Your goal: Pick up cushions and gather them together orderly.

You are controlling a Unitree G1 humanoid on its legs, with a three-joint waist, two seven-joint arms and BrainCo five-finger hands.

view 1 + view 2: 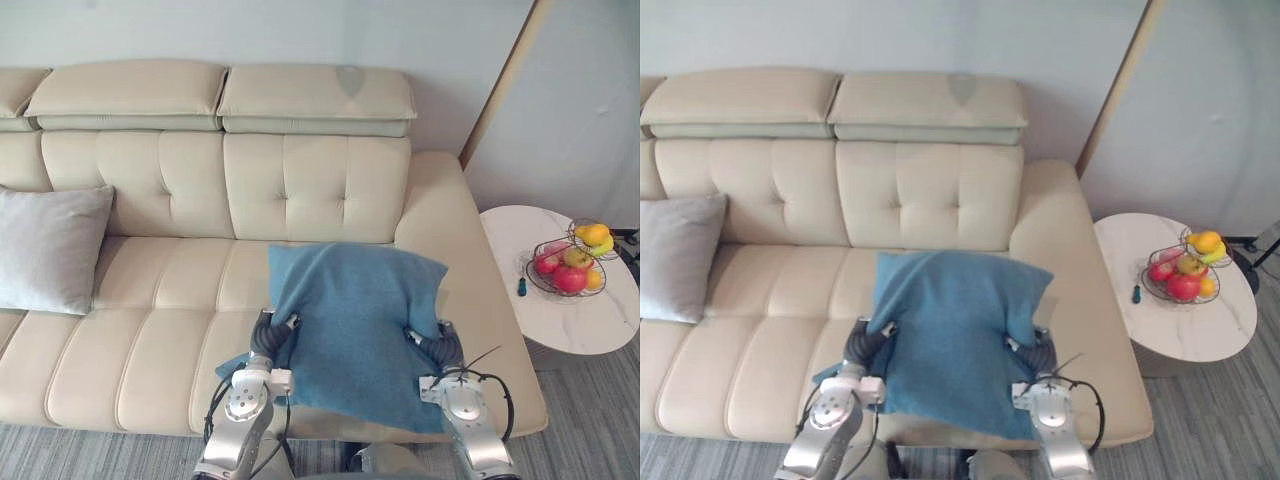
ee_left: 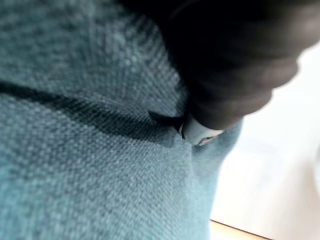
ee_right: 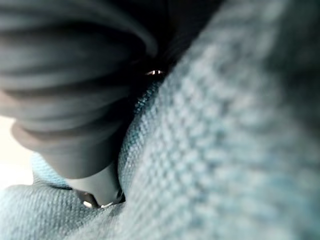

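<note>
The blue cushion [image 1: 355,320] is borne between left hand [image 1: 270,337] and right hand [image 1: 437,348] over the sofa [image 1: 150,300]. Both hands grip it. It should be carried level toward the backrest at the right end of the sofa.

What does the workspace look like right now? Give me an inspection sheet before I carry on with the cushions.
Surface: beige sofa, long padded seat.
Job's things: blue cushion over the right part of the seat; grey cushion leaning on the backrest at the left, well apart from it.
Clutter: nothing seen on the sofa.
Robot hands: left robot hand and right robot hand gripping opposite sides of the blue cushion.
Cables: black cables at both robot wrists.
Surroundings: round side table right of the sofa, with a wire fruit basket and a small dark item; grey carpet.
</note>
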